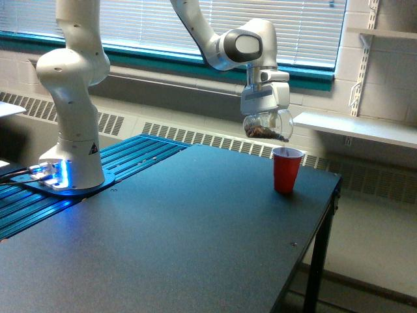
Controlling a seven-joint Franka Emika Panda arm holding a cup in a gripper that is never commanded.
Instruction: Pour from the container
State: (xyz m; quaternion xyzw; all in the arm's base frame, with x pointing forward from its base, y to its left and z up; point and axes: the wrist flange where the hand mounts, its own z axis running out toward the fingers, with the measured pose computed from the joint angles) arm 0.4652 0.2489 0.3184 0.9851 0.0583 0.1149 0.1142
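Arm: one white arm [71,98]; its base stands on the blue ribbed plate [124,160] at the exterior view's left of the worktop [176,235]. The upper links run up out of view and come back down to a wrist above the red cup [287,169].
Wrist: the last joint is bent so the pincer [266,120] points downward, above and a little to the exterior view's left of the red cup.
Pincer: closed on the container [267,125], gripping it from above; the fingers themselves are too small to make out.
Container: one clear cup, held in the air and tipped over on its side, mouth toward the exterior view's right. Brown crumbly bits lie along its lower wall, reaching toward the mouth.
Container's place: above the red cup, apart from it, the mouth edge over the red cup's rim.
Red cup: one, upright on the worktop, near the far edge at the exterior view's right.
Count: one arm, one pincer, one clear cup, one red cup, one worktop.
Behind the red cup: a window with blinds [150,26] and a white wall shelf [365,127].
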